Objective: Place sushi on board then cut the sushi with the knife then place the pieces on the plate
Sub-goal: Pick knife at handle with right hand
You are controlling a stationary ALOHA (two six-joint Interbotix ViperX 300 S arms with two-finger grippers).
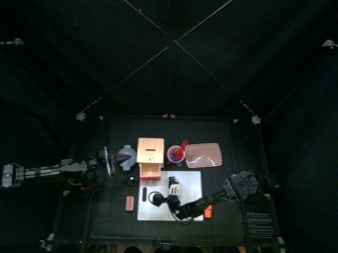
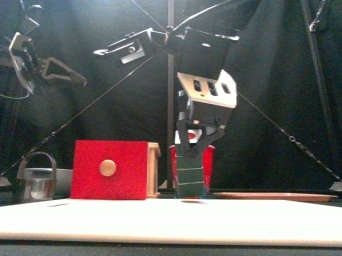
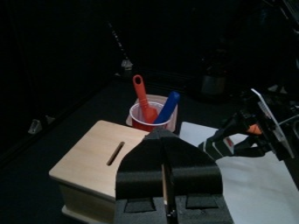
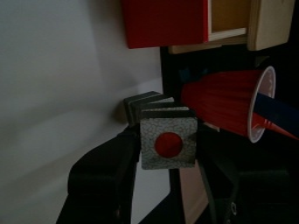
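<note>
Looking down, top view: a pale wooden box with a red drawer front (image 1: 149,153) serves as landmark. A red cup (image 1: 176,153) stands just right of it, a flat pink tray (image 1: 207,155) lies beyond the cup, and a white cutting board (image 1: 189,181) lies in front of the box. The left arm (image 1: 53,170) rests left of the box.

Front view: the right gripper (image 2: 195,160) clamps a toy sushi roll of dark green blocks (image 2: 191,178) just right of the box, low over the board; contact cannot be told.

Left wrist view: the left gripper (image 3: 167,150) is closed on nothing, facing the box.

Right wrist view: the jaws press the roll's flanks. The roll is probably light, stiff and apt to split at its joints, so a grip across the sides suits it.
</note>
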